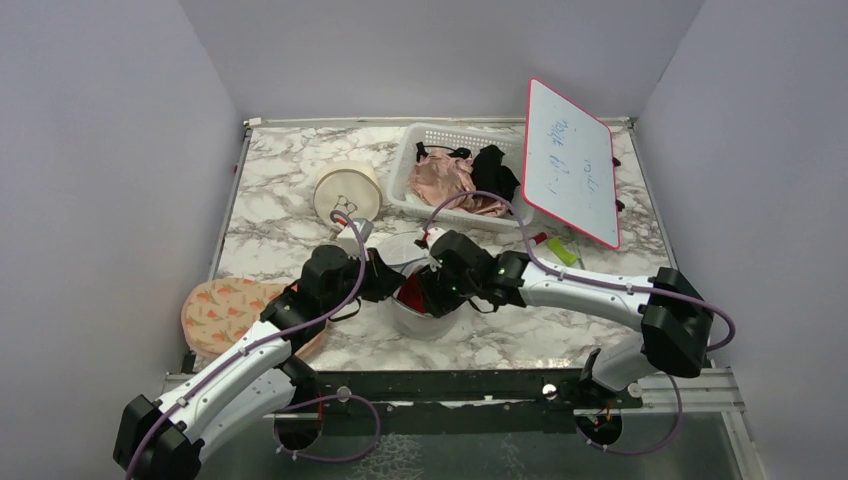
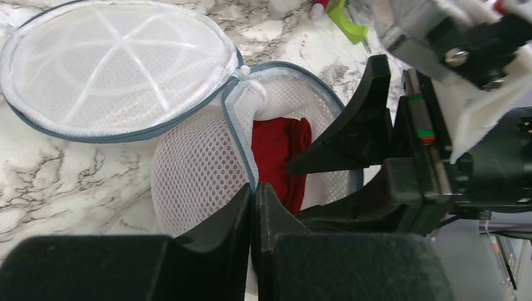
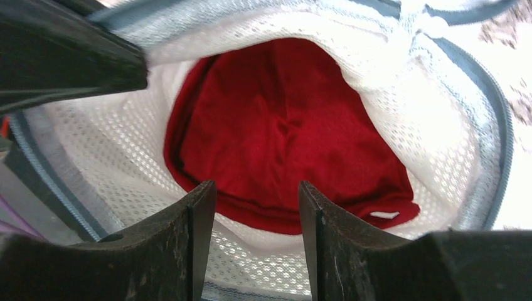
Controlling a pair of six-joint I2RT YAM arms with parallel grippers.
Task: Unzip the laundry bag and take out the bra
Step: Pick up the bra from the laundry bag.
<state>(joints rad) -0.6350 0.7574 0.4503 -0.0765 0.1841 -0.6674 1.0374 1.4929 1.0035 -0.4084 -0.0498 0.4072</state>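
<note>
— What lies on the marbled surface (image 1: 280, 170)?

— Far right, a red-edged whiteboard (image 1: 570, 160) stands tilted. Just left of it is a white basket (image 1: 420, 140) with pink and black clothes in it. A flat peach patterned pouch (image 1: 225, 310) hangs over the near left edge, and a cream round case (image 1: 347, 192) sits left of the basket.

— And the laundry bag (image 1: 425, 320)?

— Near the middle of the surface, close to the near edge, between the two arms. It is unzipped. Its round mesh lid (image 2: 119, 69) with the grey-blue zip edge is flipped open to the far side and lies flat on the marble, joined to the bag at one spot.

— Where is the bra (image 3: 282, 138)?

— Inside the bag, red, bunched at the bottom and seen through the opening.

— The left hand (image 2: 254, 191)?

— Fingers pressed together on the bag's zip rim at its left side, pinching the mesh edge.

— The right hand (image 3: 257, 188)?

— It points down into the opening, fingers about half apart, tips right at the red cloth. I cannot tell whether they touch it; nothing is clamped between them.
</note>
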